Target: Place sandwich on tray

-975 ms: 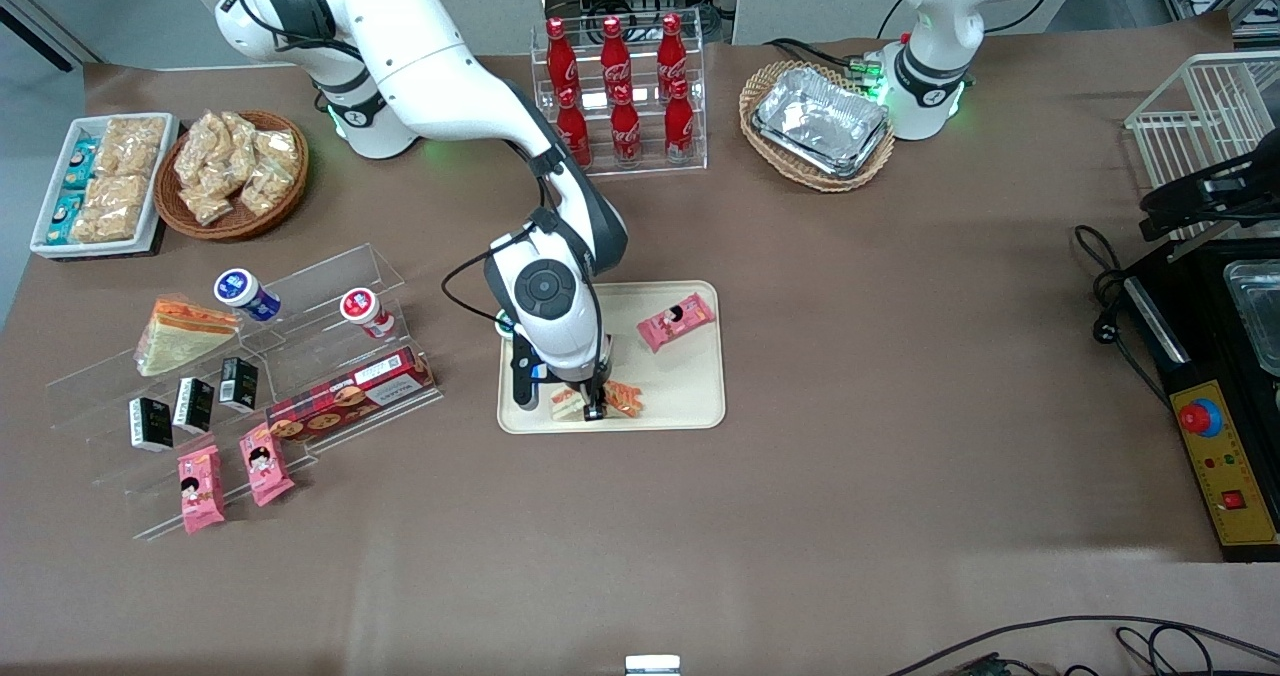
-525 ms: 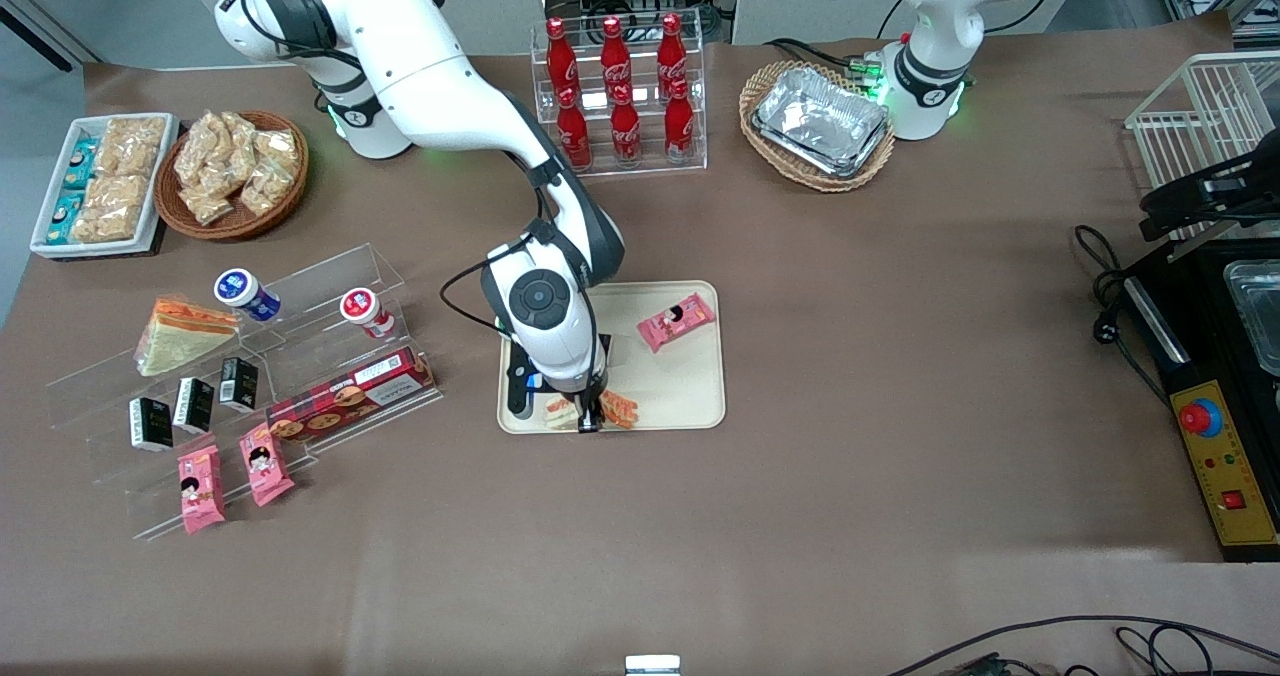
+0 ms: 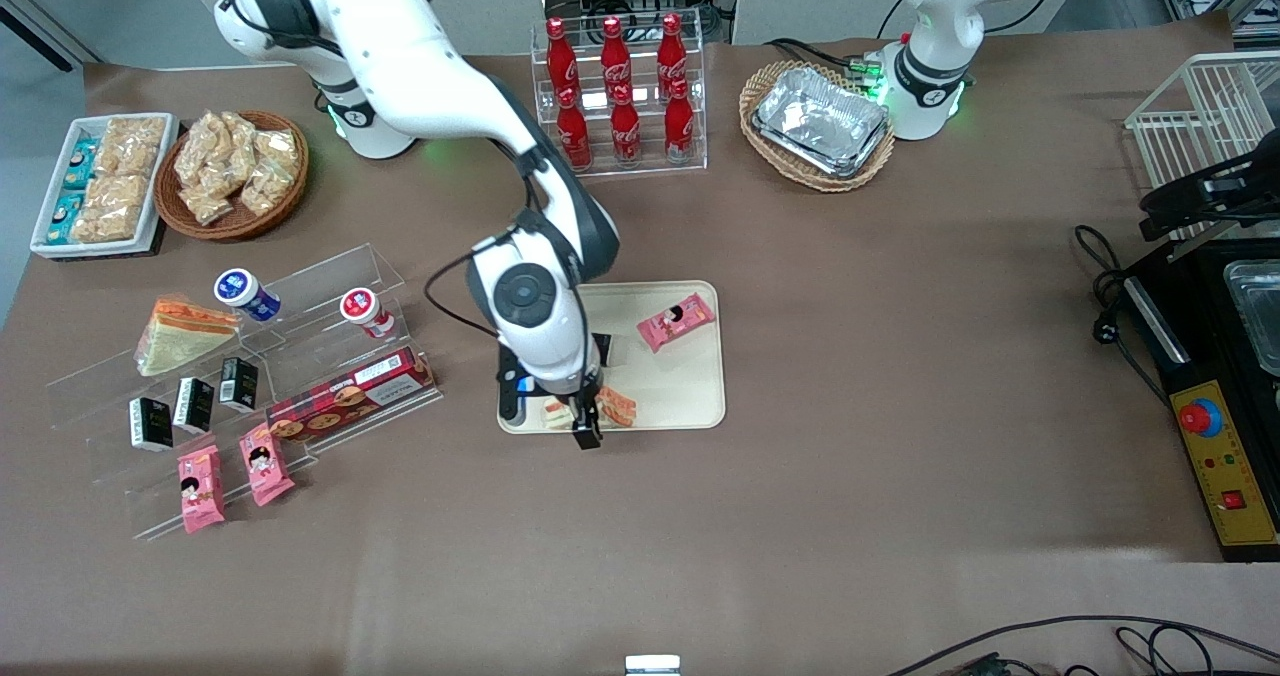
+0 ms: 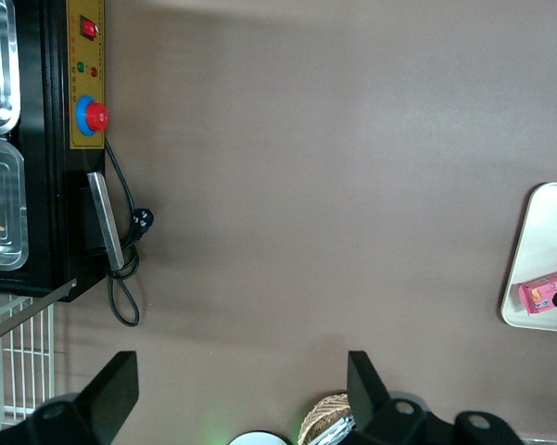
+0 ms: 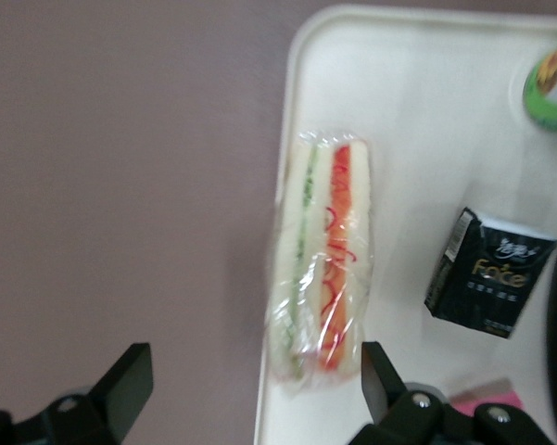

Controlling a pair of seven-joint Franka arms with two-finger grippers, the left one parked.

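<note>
Sandwich (image 5: 320,260) lies on its side on the tray (image 5: 417,139), right along the tray's edge nearest the front camera. Gripper (image 3: 585,426) hangs just above it w/ fingers apart, holding nothing, so looks let go.

Robot lab w/ mock snack-shop setup: brown-covered table (image 3: 850,376), acrylic display steps (image 3: 300,356) w/ packaged snacks mid-left of frame, cola bottle rack (image 3: 620,91) top centre, e-stop control box (image 3: 1215,456) lower right.
</note>
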